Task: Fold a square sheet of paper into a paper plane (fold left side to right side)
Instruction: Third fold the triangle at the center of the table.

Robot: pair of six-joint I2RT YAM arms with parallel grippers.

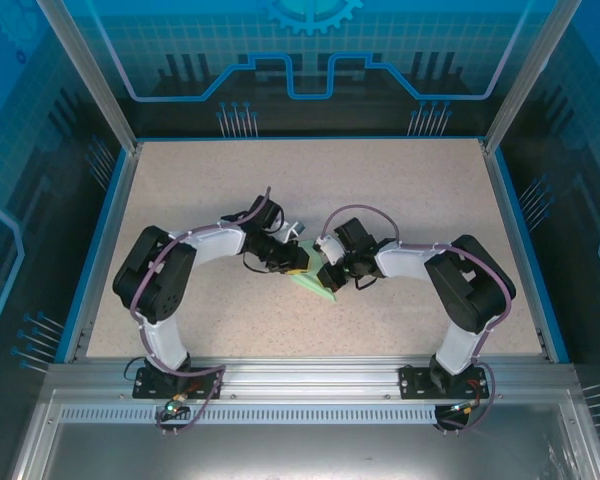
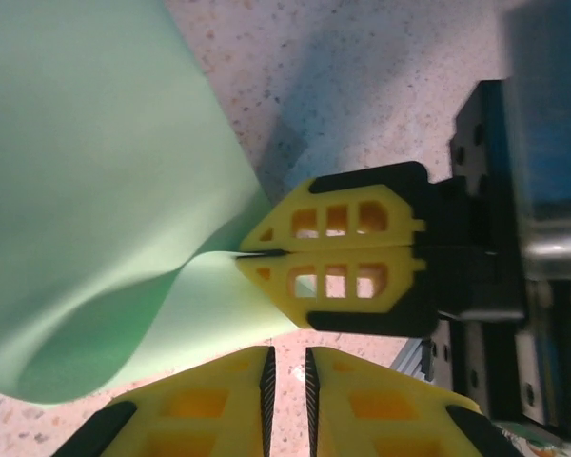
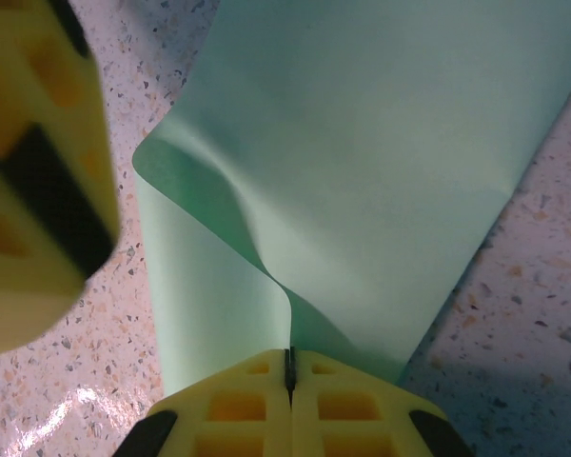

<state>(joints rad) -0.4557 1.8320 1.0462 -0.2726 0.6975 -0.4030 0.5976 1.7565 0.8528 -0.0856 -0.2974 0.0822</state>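
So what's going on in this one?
Both arms meet mid-table over the square sheet of paper. The right gripper is shut on one edge of it, and the paper buckles up into a curl at the pinch. The left gripper hovers close beside, its jaws slightly apart with nothing between them.

You note both arms are built alike: the left arm (image 1: 156, 276) and the right arm (image 1: 475, 290) have bulky black joint housings joined by white links, with a lilac cable (image 1: 205, 235) running along each. Black base plates (image 1: 168, 378) sit at the foot. The right gripper (image 2: 243, 254) has yellow fingers (image 2: 338, 221) pierced by squarish windows and edged in black, on a black mount (image 2: 476, 143) with round screw holes. The left gripper (image 2: 288, 352) shows ribbed black pads (image 2: 267, 376) on yellow.
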